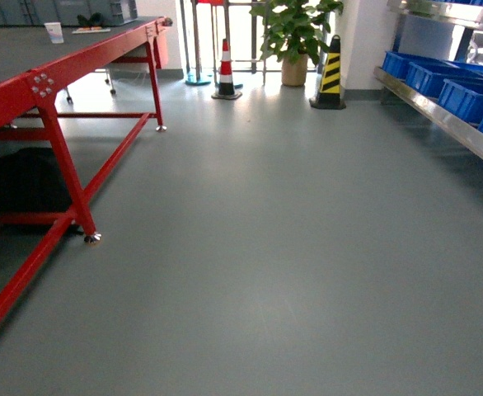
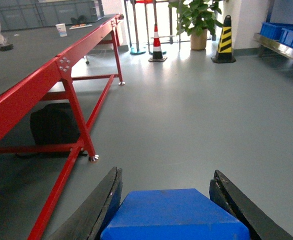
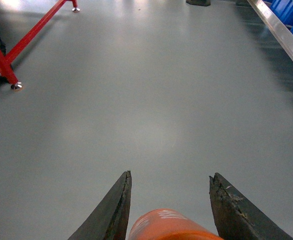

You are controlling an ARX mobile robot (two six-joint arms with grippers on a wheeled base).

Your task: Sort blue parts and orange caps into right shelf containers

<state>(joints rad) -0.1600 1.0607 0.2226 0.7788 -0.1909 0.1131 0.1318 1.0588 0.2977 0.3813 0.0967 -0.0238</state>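
The left gripper (image 2: 164, 200) clenches a blue part (image 2: 174, 215) and the right gripper (image 3: 169, 205) an orange cap (image 3: 169, 227), both over bare floor well short of the shelf (image 1: 439, 115). This looks like the carrying step; next the base likely needs to close on the shelf's blue containers (image 1: 464, 99).

A broad stretch of grey floor (image 1: 291, 247) is left open ahead. It is bounded on the left by the red table frame (image 1: 60, 165) and on the right by the steel shelf (image 1: 447, 124).
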